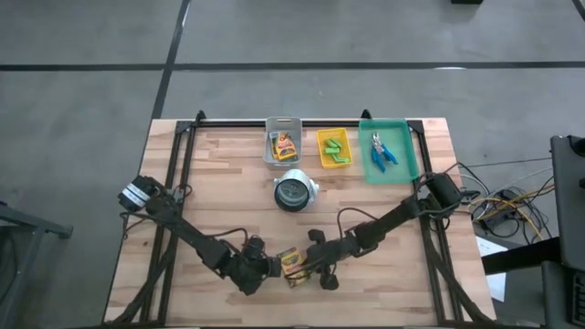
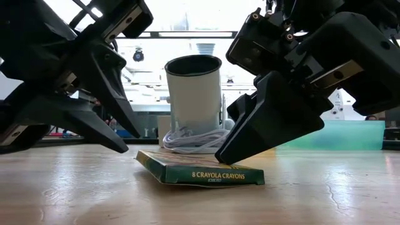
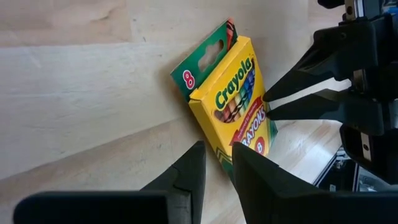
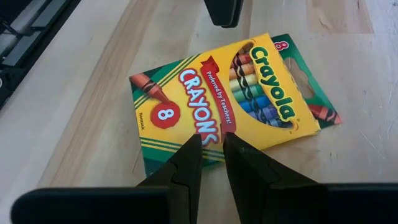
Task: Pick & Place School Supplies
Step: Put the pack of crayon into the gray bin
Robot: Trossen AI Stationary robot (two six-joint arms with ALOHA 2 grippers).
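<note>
**Low view: two grippers meet over one crayon box**

Low view puts a flat crayon box (image 2: 200,172) on the wooden table (image 2: 312,194), its right end resting on the wood and its left end tilted slightly up. The right gripper (image 2: 234,153) comes down onto the box's right end, fingertips touching the top face. The left gripper (image 2: 128,142) hangs just off the box's left end, its tips close to that edge but apart from it.

From the left wrist, the left gripper's jaws stand nearly together with a thin gap, nothing between them; the box (image 3: 233,102) lies just ahead of the tips, and the right gripper's fingers (image 3: 298,93) touch its far edge. From the right wrist, the right gripper's jaws are likewise almost closed, empty, with their tips over the near edge of the box (image 4: 230,99).

From above, the box (image 1: 292,262) sits between the two grippers near the table's front edge. Well beyond the jaws, by the far edge, a grey bin (image 1: 282,142) holds another crayon box (image 1: 284,144), a yellow bin (image 1: 334,148) holds green sticks (image 1: 335,149), and a green tray (image 1: 388,151) holds blue-handled tools (image 1: 381,151). A white cup (image 1: 293,192) lies between.
</note>
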